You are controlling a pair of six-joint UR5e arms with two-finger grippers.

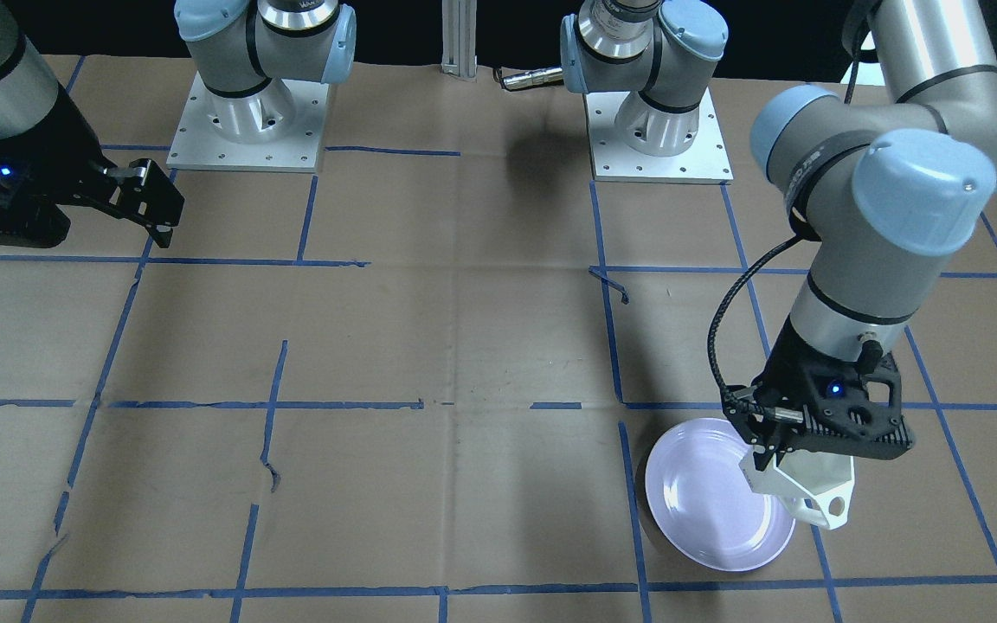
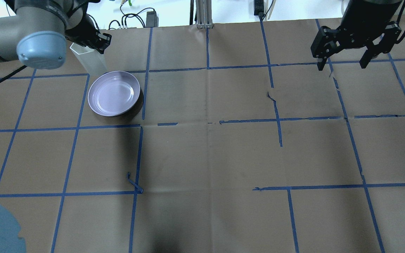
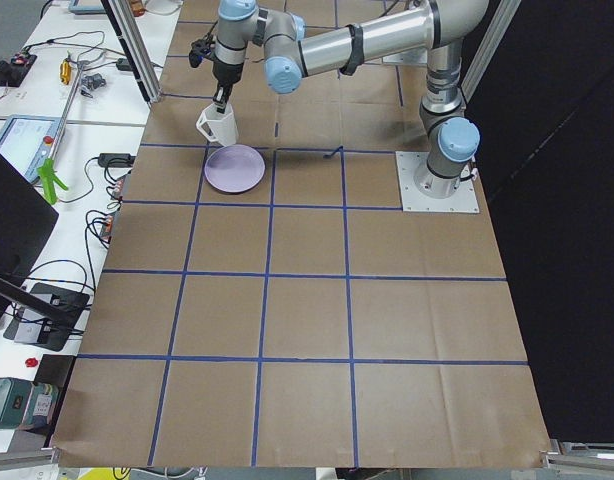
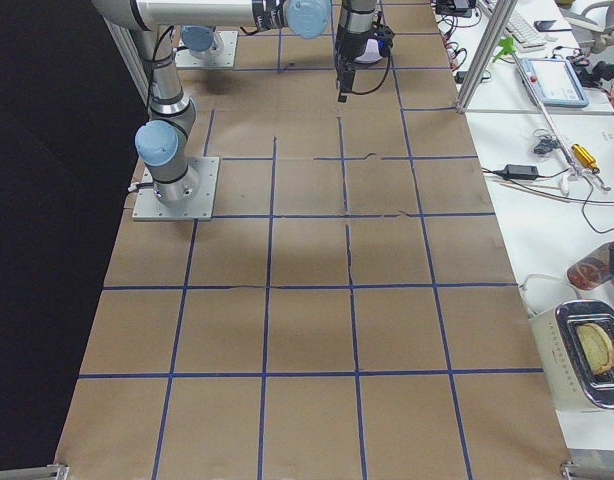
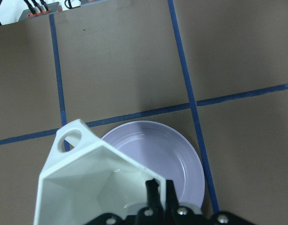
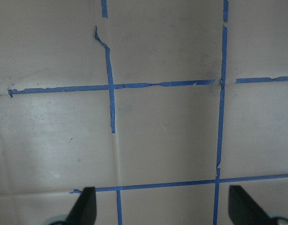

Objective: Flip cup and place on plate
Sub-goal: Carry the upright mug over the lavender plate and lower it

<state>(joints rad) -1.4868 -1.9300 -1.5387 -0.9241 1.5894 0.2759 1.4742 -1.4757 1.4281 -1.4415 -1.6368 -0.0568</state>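
My left gripper (image 1: 767, 454) is shut on the white faceted cup (image 1: 810, 489), one finger inside the rim and one outside. The cup hangs tilted in the air at the edge of the lavender plate (image 1: 710, 502). In the left wrist view the cup (image 5: 83, 183) has its open mouth towards the camera, its handle points away, and it overlaps the plate's (image 5: 179, 154) left part. From overhead the cup (image 2: 90, 59) is just beyond the plate (image 2: 114, 93). My right gripper (image 2: 343, 65) is open and empty, high over the table's far right; its fingers (image 6: 85, 208) show only paper between them.
The table is covered in brown paper with a blue tape grid (image 2: 207, 121). The two arm bases (image 1: 247, 121) stand at the robot's side. Cables and bench gear (image 3: 47, 170) lie beyond the table's edge near the plate.
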